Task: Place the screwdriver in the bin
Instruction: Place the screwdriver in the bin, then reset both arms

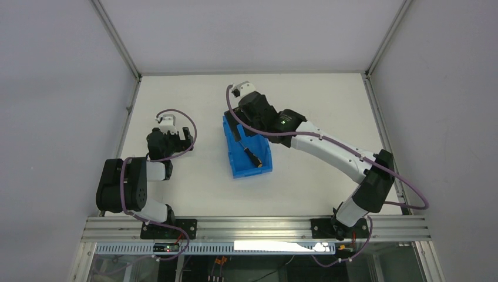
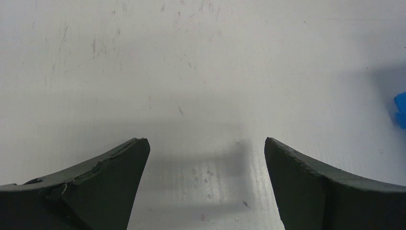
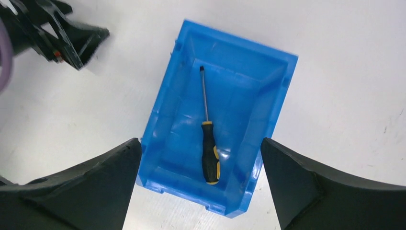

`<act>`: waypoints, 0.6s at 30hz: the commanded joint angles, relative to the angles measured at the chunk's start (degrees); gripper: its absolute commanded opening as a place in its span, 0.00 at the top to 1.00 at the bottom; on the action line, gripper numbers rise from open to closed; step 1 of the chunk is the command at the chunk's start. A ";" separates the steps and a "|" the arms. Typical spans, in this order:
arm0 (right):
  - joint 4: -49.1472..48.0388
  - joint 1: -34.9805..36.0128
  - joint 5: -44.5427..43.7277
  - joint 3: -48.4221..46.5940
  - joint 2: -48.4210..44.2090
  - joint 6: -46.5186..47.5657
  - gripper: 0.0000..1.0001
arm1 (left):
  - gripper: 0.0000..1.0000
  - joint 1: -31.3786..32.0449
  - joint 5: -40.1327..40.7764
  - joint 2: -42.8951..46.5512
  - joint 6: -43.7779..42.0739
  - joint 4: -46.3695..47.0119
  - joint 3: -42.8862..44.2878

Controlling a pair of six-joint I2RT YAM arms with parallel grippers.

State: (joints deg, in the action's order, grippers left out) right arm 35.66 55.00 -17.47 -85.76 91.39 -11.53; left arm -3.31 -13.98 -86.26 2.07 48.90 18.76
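The blue bin [image 1: 252,169] stands on the white table near the middle. The screwdriver [image 1: 250,153], with a black and yellow handle, lies flat on the bin's floor. In the right wrist view the screwdriver [image 3: 209,153] lies lengthwise in the bin [image 3: 165,103], shaft pointing away. My right gripper [image 3: 200,140] is open and empty above the bin's near end, one finger on each side; it hovers over the bin's far end in the top view [image 1: 242,124]. My left gripper [image 2: 205,139] is open and empty over bare table, left of the bin [image 1: 175,138].
The left arm's gripper shows at the top left of the right wrist view [image 3: 52,28]. A blue corner of the bin [image 2: 400,110] shows at the right edge of the left wrist view. Grey walls enclose the table [image 1: 194,188] on three sides.
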 commanded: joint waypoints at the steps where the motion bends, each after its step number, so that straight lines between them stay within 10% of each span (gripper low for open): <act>1: 4.52 0.20 -3.85 -8.97 2.08 1.98 0.01 | 0.01 0.59 0.07 -0.22 -0.66 1.63 1.11; 18: 10.52 -6.40 -2.04 -26.54 6.00 9.10 0.01 | 0.01 0.59 0.09 -0.23 -0.66 1.63 1.09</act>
State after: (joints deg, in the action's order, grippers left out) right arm 44.40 52.34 -19.99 -108.81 96.73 -4.40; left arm -3.31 -13.98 -86.26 2.07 48.90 18.76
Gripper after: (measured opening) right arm 0.991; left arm 0.992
